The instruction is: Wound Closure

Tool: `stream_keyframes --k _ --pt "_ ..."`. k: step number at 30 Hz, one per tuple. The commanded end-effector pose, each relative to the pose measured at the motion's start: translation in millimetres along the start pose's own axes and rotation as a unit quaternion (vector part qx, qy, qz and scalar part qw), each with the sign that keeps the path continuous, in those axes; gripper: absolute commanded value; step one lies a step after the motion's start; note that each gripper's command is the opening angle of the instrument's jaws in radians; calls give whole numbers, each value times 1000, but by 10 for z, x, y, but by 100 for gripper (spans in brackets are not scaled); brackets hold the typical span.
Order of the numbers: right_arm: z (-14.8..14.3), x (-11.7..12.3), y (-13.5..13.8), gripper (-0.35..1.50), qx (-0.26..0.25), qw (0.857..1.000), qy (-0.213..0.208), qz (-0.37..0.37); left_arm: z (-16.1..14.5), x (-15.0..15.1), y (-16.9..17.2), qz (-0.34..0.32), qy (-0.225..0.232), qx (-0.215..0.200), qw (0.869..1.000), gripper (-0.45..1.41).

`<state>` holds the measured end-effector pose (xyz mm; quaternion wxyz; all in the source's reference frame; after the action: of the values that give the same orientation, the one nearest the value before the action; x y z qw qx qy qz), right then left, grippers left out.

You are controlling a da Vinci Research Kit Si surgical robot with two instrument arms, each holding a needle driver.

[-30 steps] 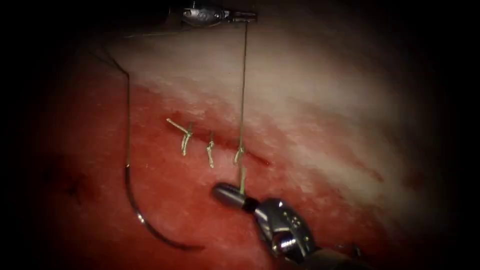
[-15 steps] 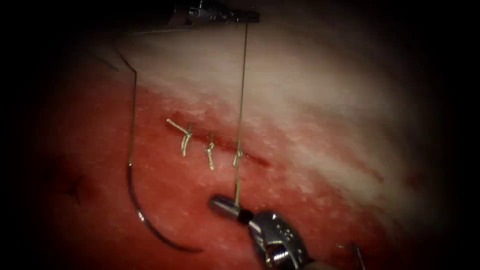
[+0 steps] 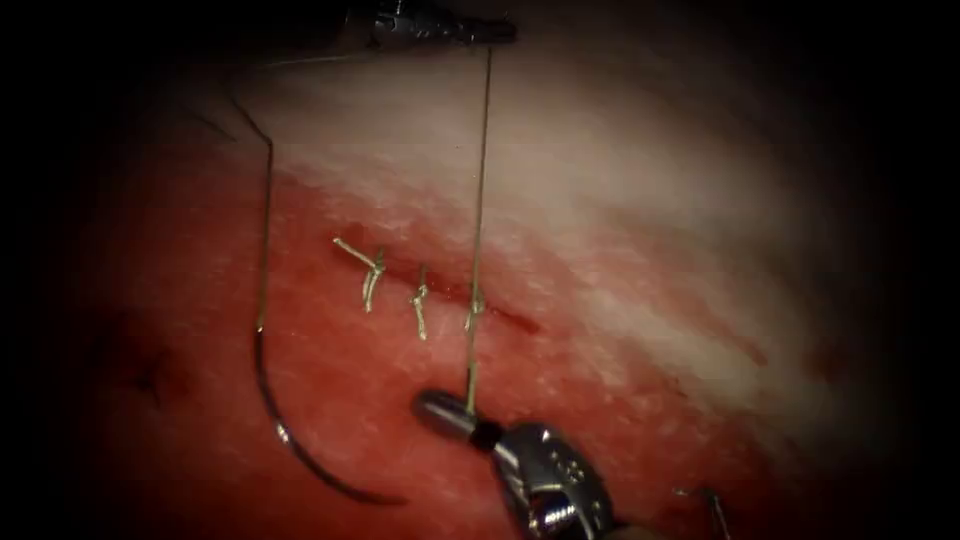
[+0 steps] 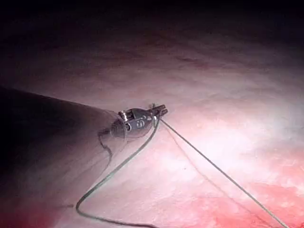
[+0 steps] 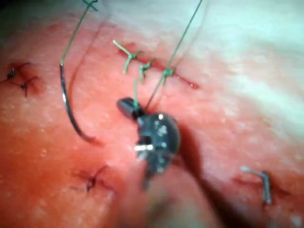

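My left tool (image 3: 497,33) is at the far edge of the tissue (image 3: 620,230), jaws shut on the long thread (image 3: 480,180). That thread runs straight down to a knot (image 3: 474,308) on the cut (image 3: 505,318). Below the knot my right tool (image 3: 445,410) is shut on the thread's short end. The curved needle (image 3: 285,440) lies loose on the tissue left of the cut, held by neither tool, its thread trailing upward. In the left wrist view the left tool (image 4: 160,112) holds the taut thread (image 4: 218,172). In the right wrist view the right tool (image 5: 127,107) sits under the knot (image 5: 167,72).
Two finished stitches (image 3: 370,272) (image 3: 420,303) with short cut ends sit left of the knot. Red fluid (image 3: 330,390) covers the near tissue. A slack thread loop (image 4: 114,170) hangs by the left tool. Older stitch marks (image 5: 95,178) and a cut thread end (image 5: 264,183) lie nearby.
My right tool has drawn down and slightly left, away from the cut, with the short end. The thread has stayed straight and the knot sits tighter. The left tool has barely moved.
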<state>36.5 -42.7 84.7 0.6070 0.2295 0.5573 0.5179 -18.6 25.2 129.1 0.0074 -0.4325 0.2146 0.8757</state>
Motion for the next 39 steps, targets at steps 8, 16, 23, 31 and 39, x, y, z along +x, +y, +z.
stream_keyframes --k 8,16,23,31,39 --pt "13 14 3 -35 4 999 38 -22 4 -1 7 0 7 -2 1000 -45" --pt "19 29 6 59 1 981 47 -187 -30 32 14 -52 57 -44 996 -45" --pt "11 47 21 135 4 973 43 -225 -78 82 12 -76 93 -71 990 -45" --pt "-33 65 27 140 19 970 30 -239 -140 141 -2 -127 141 -73 979 -45" --pt "-40 111 31 136 23 975 28 -220 -190 209 -33 -174 168 -65 968 -45"
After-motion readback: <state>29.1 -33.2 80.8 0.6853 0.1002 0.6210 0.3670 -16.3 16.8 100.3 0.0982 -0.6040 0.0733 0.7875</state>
